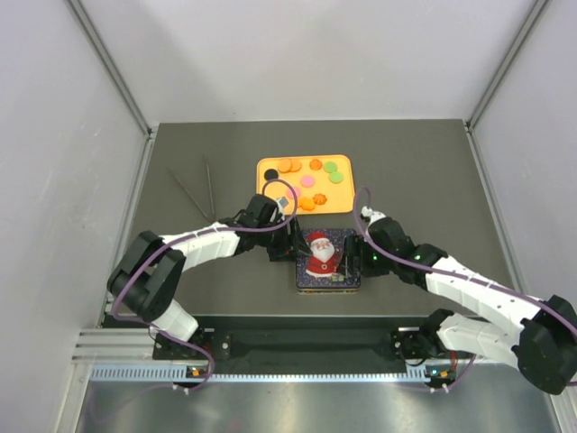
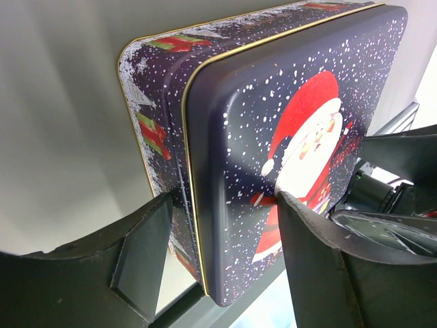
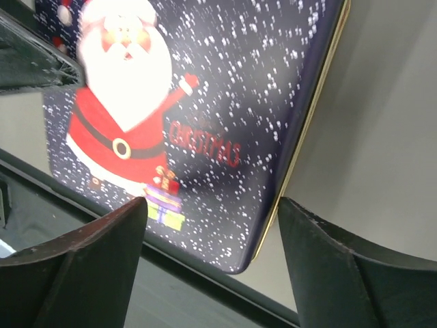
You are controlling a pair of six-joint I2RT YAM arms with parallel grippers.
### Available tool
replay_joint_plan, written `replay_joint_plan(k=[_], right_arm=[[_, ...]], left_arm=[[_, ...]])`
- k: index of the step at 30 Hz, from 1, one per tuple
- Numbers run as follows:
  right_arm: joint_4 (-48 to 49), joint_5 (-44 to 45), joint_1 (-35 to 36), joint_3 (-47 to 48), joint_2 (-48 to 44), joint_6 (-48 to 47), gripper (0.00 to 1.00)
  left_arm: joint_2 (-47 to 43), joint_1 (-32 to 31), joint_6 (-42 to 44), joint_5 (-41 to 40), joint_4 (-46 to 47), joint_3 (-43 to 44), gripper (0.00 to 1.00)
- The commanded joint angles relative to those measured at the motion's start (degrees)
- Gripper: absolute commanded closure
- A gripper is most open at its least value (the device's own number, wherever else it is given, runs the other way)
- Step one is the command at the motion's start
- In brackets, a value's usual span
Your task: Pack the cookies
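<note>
The cookies [image 1: 290,166], small round discs in orange, pink, green and black, lie on an orange tray [image 1: 339,202] at the back of the table. In front of the tray a closed dark-blue Santa tin [image 1: 327,262] lies flat. My left gripper [image 1: 293,245] is at the tin's left edge. It [image 2: 224,205] stands open astride that edge, one finger [image 2: 143,253] just outside the side wall and the other over the lid. At the tin's right edge my right gripper [image 1: 357,257] is also open [image 3: 212,205], straddling that edge with a gap to the wall.
Two thin metal sticks [image 1: 204,189] lie on the dark table left of the tray. White walls close in both sides and the back. The arms' base rail [image 1: 306,343] runs along the near edge.
</note>
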Motion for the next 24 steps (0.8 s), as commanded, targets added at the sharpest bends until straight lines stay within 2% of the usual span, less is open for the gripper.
replay_joint_plan(k=[1,9,16,20,24], right_arm=[[3.1,0.1,-1.4,4.5,-0.2,-1.9,0.21],[5.4,-4.5,-11.3,5.6,1.0,-6.0,0.15],[18.1,-10.0,-16.2,4.4,7.0,-7.1,0.08],[26.3,-12.2,-16.8,2.7,13.4,-4.7,0.09],[30.8,-10.9,-16.9,-0.3,16.9,-2.4,0.15]], left_arm=[[1.7,-0.8,1.3,-1.2,-3.5,-0.9,0.33],[3.2,-0.7,1.8,-1.2,-4.8,0.9,0.32],[5.3,-0.7,2.4,-1.1,-6.2,3.0,0.32],[6.4,-0.7,2.7,-1.2,-7.2,4.1,0.32],[6.9,-0.7,3.0,-1.7,-8.0,4.7,0.32]])
